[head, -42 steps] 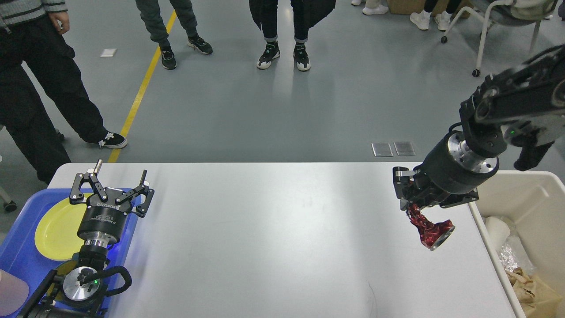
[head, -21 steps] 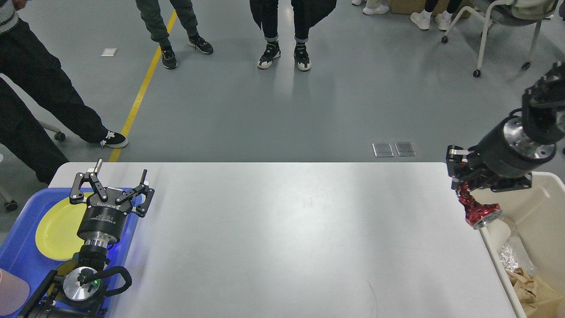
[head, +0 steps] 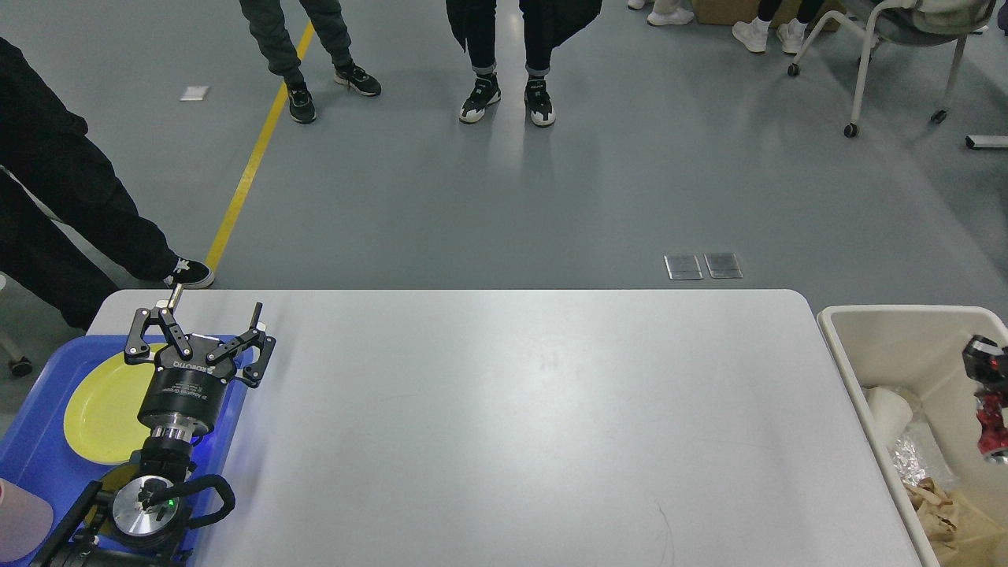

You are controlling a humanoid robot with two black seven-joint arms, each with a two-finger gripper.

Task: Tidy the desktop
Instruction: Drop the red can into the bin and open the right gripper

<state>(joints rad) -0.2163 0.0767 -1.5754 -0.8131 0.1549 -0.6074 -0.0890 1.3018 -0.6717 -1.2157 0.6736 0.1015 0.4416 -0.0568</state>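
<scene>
The white desktop (head: pixel 512 409) fills the middle of the head view, and its surface is bare. My left gripper (head: pixel 216 303) hangs open and empty over the table's far left corner, above the edge of a blue tray (head: pixel 39 457). Only a sliver of my right gripper (head: pixel 986 364) shows at the right edge of the view, over the cream bin (head: pixel 841 346). It is shut on a crushed red can (head: pixel 994 424) that hangs below it inside the bin's outline.
A yellow plate (head: pixel 98 402) lies in the blue tray. The bin holds a white cup (head: pixel 886 409), crumpled foil (head: pixel 913 461) and brown paper (head: pixel 945 512). Several people stand on the grey floor beyond the table, one of them close to its far left corner.
My right arm has swung right with the red can, from above the table's right end to over the bin, and is mostly out of view. The left arm has not moved.
</scene>
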